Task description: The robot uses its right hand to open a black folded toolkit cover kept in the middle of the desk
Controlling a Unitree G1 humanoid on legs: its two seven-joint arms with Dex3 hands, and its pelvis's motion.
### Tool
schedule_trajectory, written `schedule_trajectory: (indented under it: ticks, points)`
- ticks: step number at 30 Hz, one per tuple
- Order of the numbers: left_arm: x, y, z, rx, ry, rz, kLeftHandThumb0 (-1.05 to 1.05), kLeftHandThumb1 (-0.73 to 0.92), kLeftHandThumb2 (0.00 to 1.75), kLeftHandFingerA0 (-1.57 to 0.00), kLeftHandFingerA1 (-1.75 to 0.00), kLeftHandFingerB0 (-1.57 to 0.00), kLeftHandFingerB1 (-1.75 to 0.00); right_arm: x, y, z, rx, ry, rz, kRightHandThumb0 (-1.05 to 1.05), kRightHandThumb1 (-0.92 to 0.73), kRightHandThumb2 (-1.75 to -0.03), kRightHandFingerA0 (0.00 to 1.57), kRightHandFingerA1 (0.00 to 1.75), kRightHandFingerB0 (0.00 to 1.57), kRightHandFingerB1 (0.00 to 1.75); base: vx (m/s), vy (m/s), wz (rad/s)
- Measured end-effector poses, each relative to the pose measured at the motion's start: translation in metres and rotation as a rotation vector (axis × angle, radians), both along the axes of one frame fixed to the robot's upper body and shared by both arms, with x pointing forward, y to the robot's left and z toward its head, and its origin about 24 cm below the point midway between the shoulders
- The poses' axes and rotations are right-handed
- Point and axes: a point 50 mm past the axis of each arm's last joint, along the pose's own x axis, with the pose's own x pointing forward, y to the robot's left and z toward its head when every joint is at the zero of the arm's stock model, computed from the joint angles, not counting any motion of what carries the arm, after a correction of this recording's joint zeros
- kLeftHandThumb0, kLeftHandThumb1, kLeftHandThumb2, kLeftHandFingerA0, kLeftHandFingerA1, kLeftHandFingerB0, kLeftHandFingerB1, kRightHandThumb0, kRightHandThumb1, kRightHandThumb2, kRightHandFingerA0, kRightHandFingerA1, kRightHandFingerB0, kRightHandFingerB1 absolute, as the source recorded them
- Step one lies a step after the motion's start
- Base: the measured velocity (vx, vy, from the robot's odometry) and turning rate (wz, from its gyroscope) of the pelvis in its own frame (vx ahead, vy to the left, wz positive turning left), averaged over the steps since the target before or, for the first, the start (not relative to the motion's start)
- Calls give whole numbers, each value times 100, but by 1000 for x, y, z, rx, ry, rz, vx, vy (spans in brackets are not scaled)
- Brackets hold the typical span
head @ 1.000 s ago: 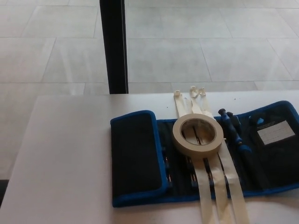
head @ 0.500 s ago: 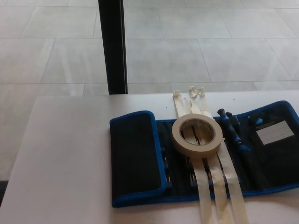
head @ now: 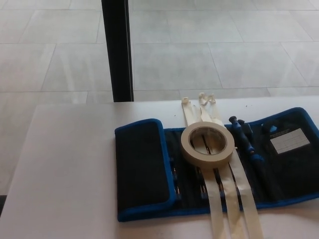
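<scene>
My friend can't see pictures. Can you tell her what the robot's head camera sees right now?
A black toolkit cover with blue edging lies on a white desk, its right side opened flat and its left flap folded over. A roll of cream tape sits on it over three tape strips, beside a blue-handled tool. No robot hand shows.

Whole view shifted slightly left; camera moved, objects unmoved

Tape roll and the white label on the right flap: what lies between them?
In the head view, a blue-handled tool lies between the tape roll and the white label, on the toolkit's black lining.
</scene>
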Motion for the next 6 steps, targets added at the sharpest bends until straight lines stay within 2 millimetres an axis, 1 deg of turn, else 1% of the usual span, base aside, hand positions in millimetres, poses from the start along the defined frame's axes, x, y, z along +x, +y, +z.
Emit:
schedule_trajectory:
  ticks: [1, 2, 3, 4, 5, 6]
  points:
    - [0, 0, 0, 0, 1, -1, -87, 92, 71, -40, -55, -37, -41, -3, 2, -7, 28, -19, -3, -54, -73, -65, 96, 133, 49, 85, 0, 0, 0]
    - [0, 0, 0, 1, 2, -2, -84, 92, 69, -46, -61, -43, -45, -4, 4, -12, 49, -36, -6, -55, -75, -63, 91, 128, 62, 96, 0, 0, 0]
    - [0, 0, 0, 1, 2, -3, -84, 92, 69, -46, -61, -43, -45, -6, 7, -19, 78, -62, -10, -55, -75, -63, 91, 128, 62, 96, 0, 0, 0]
    - [0, 0, 0, 1, 2, -3, -83, 92, 67, -38, -58, -37, -42, -7, 9, -23, 97, -79, -11, -57, -75, -62, 89, 125, 77, 109, 0, 0, 0]
    - [0, 0, 0, 1, 2, -3, -82, 91, 67, -38, -56, -35, -41, -7, 12, -29, 118, -100, -10, -59, -72, -62, 89, 123, 79, 99, 0, 0, 0]
    - [0, 0, 0, 1, 1, -2, -82, 91, 67, -38, -56, -35, -41, -7, 14, -32, 131, -112, -10, -59, -72, -62, 89, 123, 79, 99, 0, 0, 0]
